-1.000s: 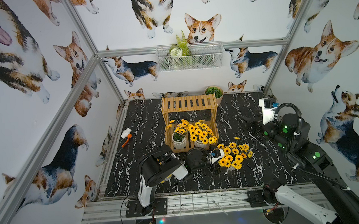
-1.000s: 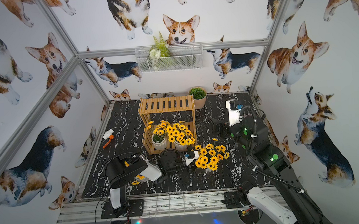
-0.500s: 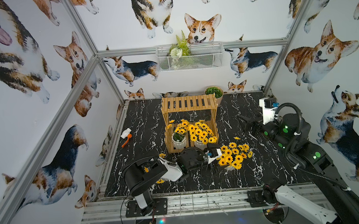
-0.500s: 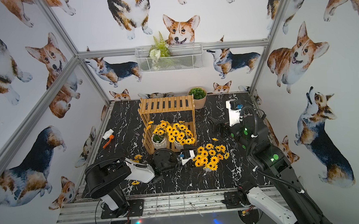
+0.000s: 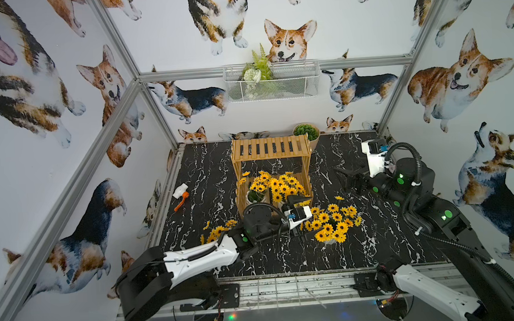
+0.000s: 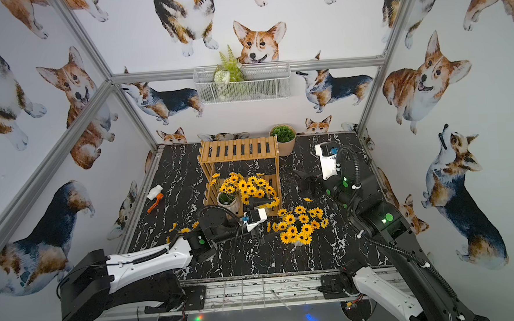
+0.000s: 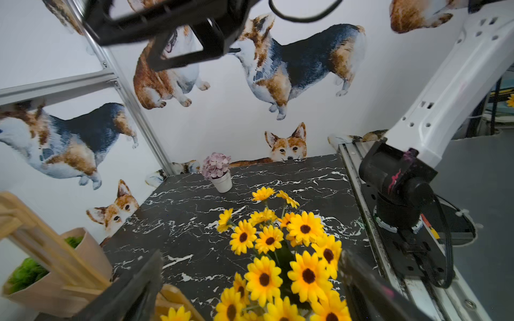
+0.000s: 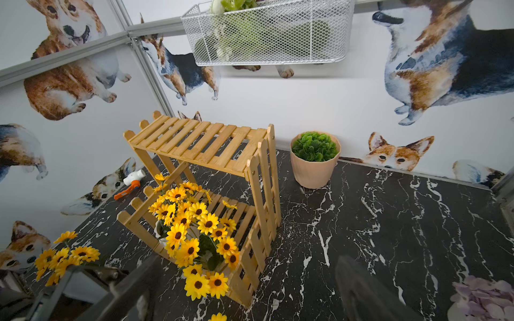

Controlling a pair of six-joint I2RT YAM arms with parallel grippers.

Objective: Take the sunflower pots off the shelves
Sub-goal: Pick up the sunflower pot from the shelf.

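Two sunflower pots (image 8: 199, 212) upright, lower tier of shelves (image 8: 200, 141)

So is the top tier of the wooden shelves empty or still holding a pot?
Empty: the top tier shows only bare slats in both top views and the right wrist view. Sunflower pots sit on the lower tier.

Four small white ribbed ceramic pots of yellow dark-centred artificial sunflowers (image 5: 331, 227). One light-brown slatted wooden rack (image 5: 270, 148), with two tiers. One beige faceted pot with a green succulent (image 5: 306, 133). One small white pot of pale pink flowers (image 7: 218, 173). One white wire mesh basket (image 5: 291, 82), holding one bunch of green fern and white bloom (image 5: 257, 72). One small white-and-orange plastic tool (image 5: 181, 196). Two black-and-white robot arms (image 5: 194, 256). One black marble-patterned tabletop (image 5: 360, 252).
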